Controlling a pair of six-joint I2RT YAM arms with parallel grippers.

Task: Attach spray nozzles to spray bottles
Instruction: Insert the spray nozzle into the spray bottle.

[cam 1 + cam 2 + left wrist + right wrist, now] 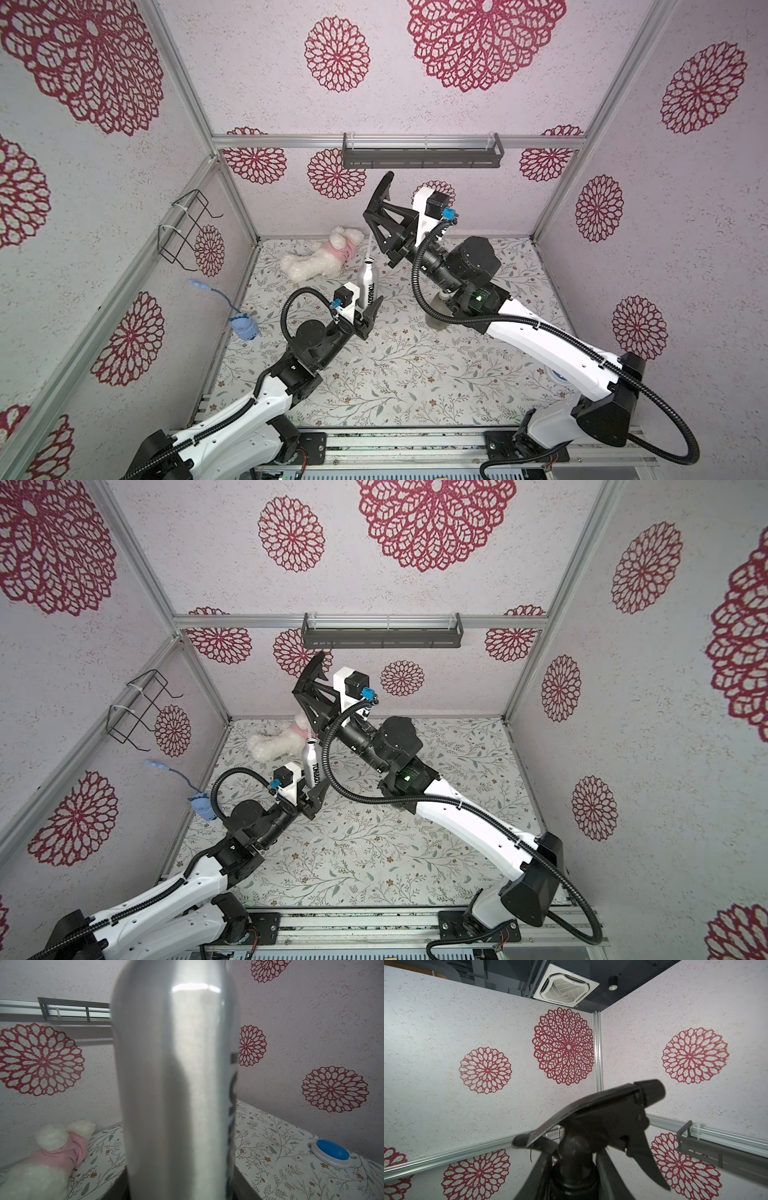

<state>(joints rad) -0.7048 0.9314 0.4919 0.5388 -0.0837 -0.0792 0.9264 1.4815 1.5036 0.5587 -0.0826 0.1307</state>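
Both end effectors grip: left (371, 312) clamps silver bottle (367, 282), right (571, 1176) clamps black nozzle (608, 1118).

Pale walls (457, 108), red floral medallions (337, 54)

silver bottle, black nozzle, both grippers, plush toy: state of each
silver bottle: upright, neck open, no nozzle on, held near its base.
left gripper: shut on the silver bottle.
black nozzle: off the bottle, held up high by its collar.
dip tube: hangs above the bottle's mouth; whether its tip is inside, cannot tell.
right gripper: shut on the black nozzle.
plush toy: lying on the table.
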